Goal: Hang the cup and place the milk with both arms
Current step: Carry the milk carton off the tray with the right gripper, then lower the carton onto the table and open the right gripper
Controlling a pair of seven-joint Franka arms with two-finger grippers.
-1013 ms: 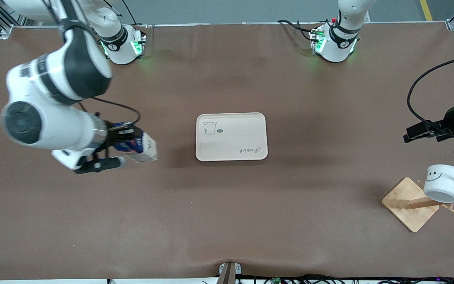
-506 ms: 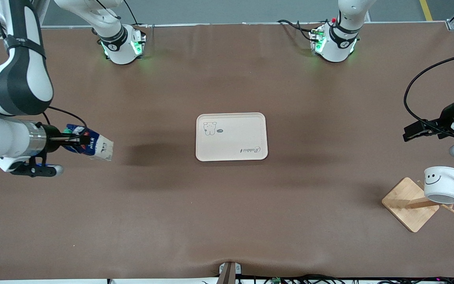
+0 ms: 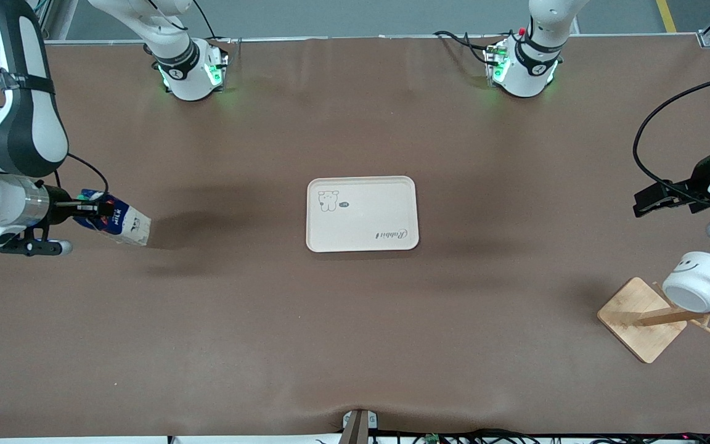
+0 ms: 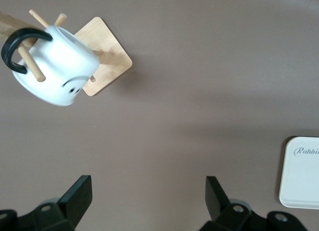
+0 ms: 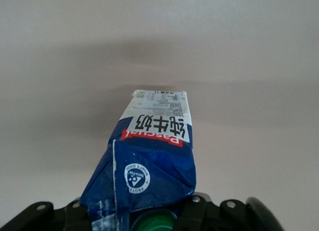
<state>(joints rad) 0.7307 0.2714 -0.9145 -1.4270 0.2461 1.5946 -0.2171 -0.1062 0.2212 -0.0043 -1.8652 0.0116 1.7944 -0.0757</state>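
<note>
The right gripper (image 3: 87, 213), over the table well toward the right arm's end from the tray (image 3: 362, 213), has its fingers clamped on the top of the tilted milk (image 3: 118, 221). The left gripper (image 3: 654, 200), fingers spread wide and holding nothing, hangs toward the left arm's end from the tray. The cup (image 3: 697, 282) hangs by its handle on a peg of the wooden rack (image 3: 644, 317).

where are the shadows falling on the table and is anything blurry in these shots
Front view: a soft dark shadow lies on the table beside the milk in the right gripper, fainter ones by the tray and rack. Left wrist view: the cup looks slightly motion-blurred; the left gripper hangs open. Right wrist view: a broad shadow band above the carton, which is sharp.
</note>
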